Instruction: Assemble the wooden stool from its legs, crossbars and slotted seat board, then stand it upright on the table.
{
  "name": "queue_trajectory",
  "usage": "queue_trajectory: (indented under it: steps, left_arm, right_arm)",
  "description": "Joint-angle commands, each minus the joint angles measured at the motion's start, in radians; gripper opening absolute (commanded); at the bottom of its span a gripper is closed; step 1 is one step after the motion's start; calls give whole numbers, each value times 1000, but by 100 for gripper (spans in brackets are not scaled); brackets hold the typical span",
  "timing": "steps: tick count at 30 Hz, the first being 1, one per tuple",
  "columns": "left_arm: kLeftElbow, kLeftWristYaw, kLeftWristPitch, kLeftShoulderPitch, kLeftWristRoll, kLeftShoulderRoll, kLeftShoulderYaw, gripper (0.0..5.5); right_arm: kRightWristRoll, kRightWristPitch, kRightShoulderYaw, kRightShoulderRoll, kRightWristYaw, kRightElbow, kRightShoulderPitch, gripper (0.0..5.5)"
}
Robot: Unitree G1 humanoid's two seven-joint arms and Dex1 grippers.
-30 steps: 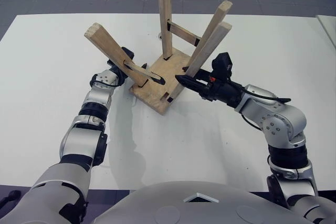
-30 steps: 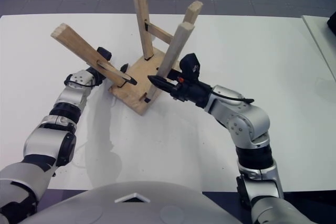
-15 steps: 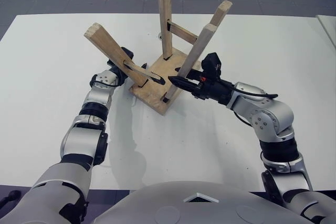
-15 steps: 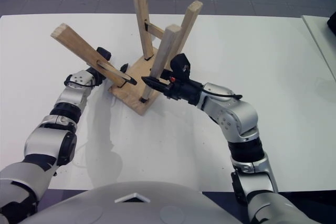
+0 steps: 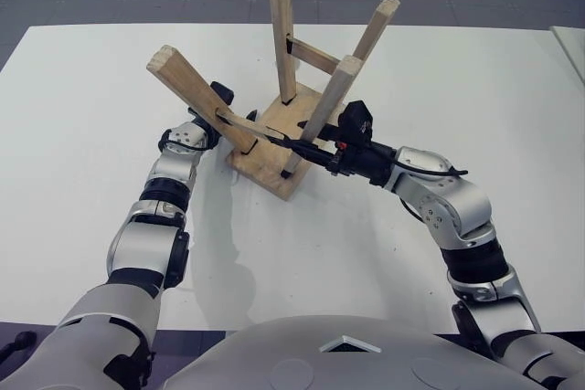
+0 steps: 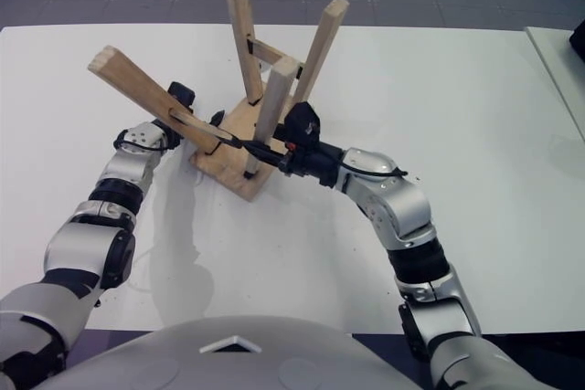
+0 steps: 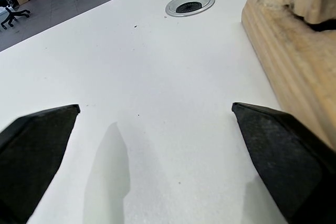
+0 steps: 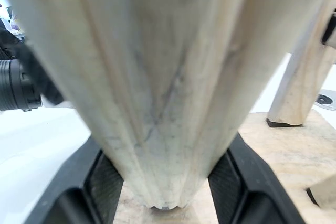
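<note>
The stool stands upside down, its slotted seat board point(image 5: 271, 173) flat on the white table point(image 5: 384, 253). Two rear legs point(image 5: 282, 25) rise from it, joined by a crossbar point(image 5: 316, 56). My right gripper point(image 5: 298, 146) is shut on the lower part of the front leg point(image 5: 330, 96), which leans up from the board's near corner; in the right wrist view that leg point(image 8: 157, 72) sits between the pads point(image 8: 105, 182). The fourth leg point(image 5: 189, 80) slants out to the left. My left gripper point(image 7: 157, 124) hangs open at its base, beside the board's edge point(image 7: 283, 56), with only table between its fingers point(image 7: 37, 129).
A round metal cable grommet point(image 7: 189, 3) is set in the table just behind the seat board. Bare white tabletop stretches to the right and toward the near edge. Grey floor lies beyond the far edge.
My right gripper has swung left toward the board's middle with the front leg in it, and the leg's top has moved left and stands steeper. The left arm has kept still.
</note>
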Motion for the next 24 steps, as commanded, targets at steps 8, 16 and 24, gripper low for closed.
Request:
queue_trajectory:
  steps: [8,16,24]
  left_arm:
    - [-28,-11,34,58,21,1,0,540]
    - [-50,-3,42,66,14,10,11,540]
    - [-323,92,64,132,-55,140,178,540]
  right_arm:
    - [-183,-134,79,-117,34,89,166,204]
    - [-272,-291,128,-143,25,156,195,204]
    - [-346,-329,147,-132,-45,152,146,204]
